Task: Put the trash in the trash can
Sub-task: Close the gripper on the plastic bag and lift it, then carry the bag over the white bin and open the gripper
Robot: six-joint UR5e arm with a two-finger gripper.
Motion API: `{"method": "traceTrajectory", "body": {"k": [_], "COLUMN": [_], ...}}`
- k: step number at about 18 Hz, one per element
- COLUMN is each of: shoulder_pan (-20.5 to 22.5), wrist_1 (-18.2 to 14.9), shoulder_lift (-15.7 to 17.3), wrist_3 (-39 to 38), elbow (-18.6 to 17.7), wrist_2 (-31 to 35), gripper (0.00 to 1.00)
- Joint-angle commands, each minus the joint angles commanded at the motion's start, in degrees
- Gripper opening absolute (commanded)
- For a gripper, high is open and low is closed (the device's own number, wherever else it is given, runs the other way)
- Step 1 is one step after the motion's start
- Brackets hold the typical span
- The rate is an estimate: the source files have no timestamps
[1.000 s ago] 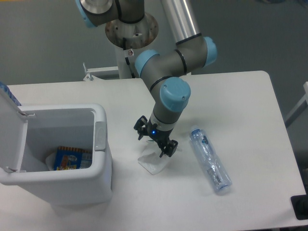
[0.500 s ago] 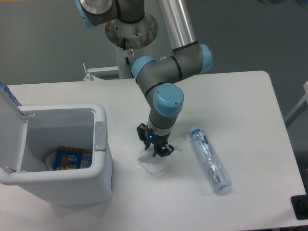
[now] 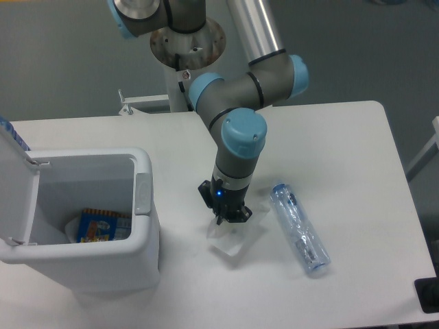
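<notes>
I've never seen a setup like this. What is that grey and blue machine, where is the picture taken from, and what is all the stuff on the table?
The grey and blue machine is a robot arm with jointed segments, bolted to a post behind the white table. One fixed camera looks down on it from above and in front. At the arm's end is its tool, a two-finger pincer, pressed shut on a crumpled clear plastic wrapper. To the right lies a crushed clear bottle with a bluish tint, flat on the table and apart from the tool. On the left stands a white trash can with its lid flipped open; inside is a blue and orange packet. The job is putting the wrapper and bottle into that can, and both are still outside it.
</notes>
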Motion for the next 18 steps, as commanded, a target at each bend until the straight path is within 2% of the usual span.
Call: {"method": "traceTrajectory", "body": {"k": [6,9,11,15,18], "shoulder_pan": [3.8,4.7,4.4,3.7,1.6], "wrist_1": [0.4,0.4,0.4,0.4,0.4], "shoulder_lift": [3.2,4.4,6.1,9.0,11.3], "wrist_3": [-8.9,-16.8,-22.1,-27.8,-33.0], "elbow": [6.8,9.4,9.8,9.6,9.7], "wrist_2": [-10.5,-13.7,-14.9,-17.9,-20.2], "gripper": [0.0,0.0,0.0,0.0,0.0]}}
